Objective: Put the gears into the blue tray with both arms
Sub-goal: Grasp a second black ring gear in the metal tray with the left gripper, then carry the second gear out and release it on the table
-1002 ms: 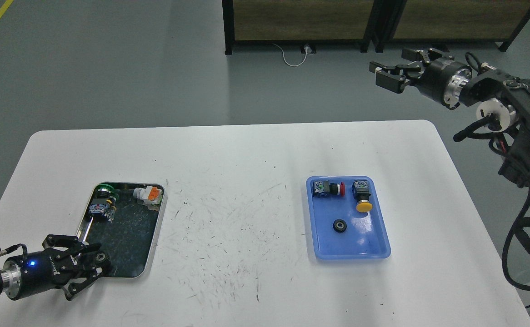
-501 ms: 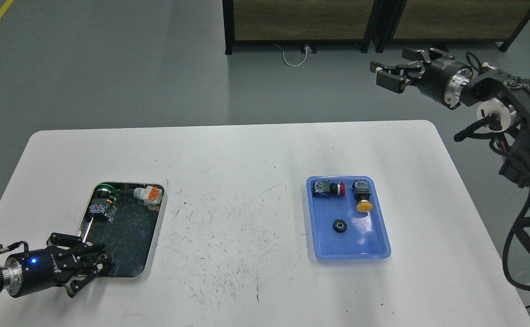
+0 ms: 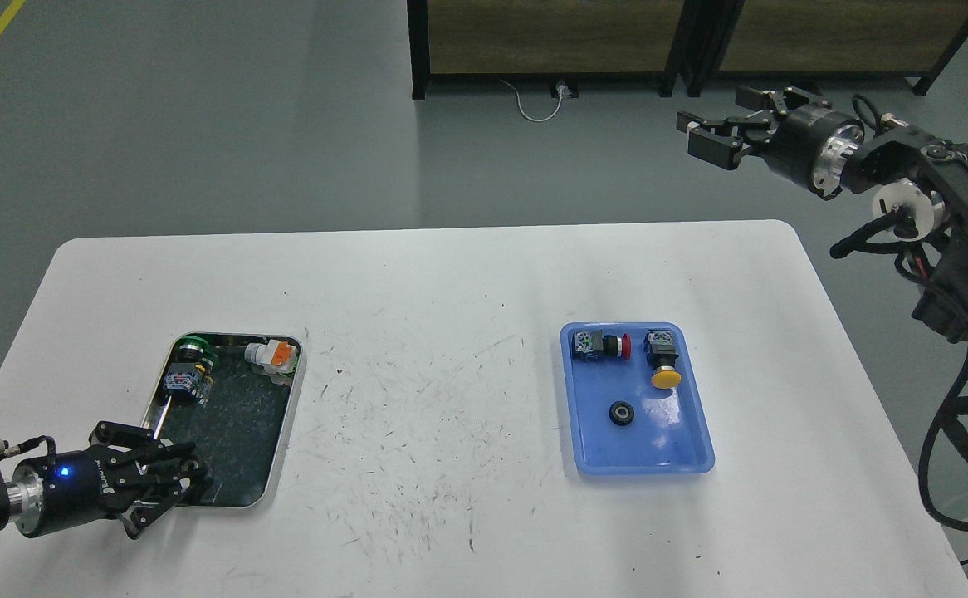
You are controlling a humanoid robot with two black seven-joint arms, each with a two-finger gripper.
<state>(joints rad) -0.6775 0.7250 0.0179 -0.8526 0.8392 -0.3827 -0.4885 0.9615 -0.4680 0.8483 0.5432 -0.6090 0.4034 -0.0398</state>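
Note:
A shallow blue tray (image 3: pixel 673 444) lies right of the table's middle. One dark gear (image 3: pixel 619 413) with a pale centre hole lies flat inside it. My left gripper (image 3: pixel 188 481) reaches low into the near-left corner of the silver tray (image 3: pixel 288 414). Its fingers are drawn together there on a small dark gear that they mostly hide. My right gripper (image 3: pixel 702 135) hangs high beyond the table's far right corner, over the floor. It is open, with nothing between its fingers.
The blue tray also holds a red-capped switch (image 3: pixel 604 345) and a yellow-capped switch (image 3: pixel 664 365) at its far end. In the silver tray lie a green-capped switch (image 3: pixel 192 352) and a white and orange part (image 3: pixel 272 355). Dark cabinets (image 3: pixel 550 41) stand behind the table.
The left gripper's fingers have drawn together in the silver tray's near corner, and the hand has shifted slightly. The right arm has barely moved.

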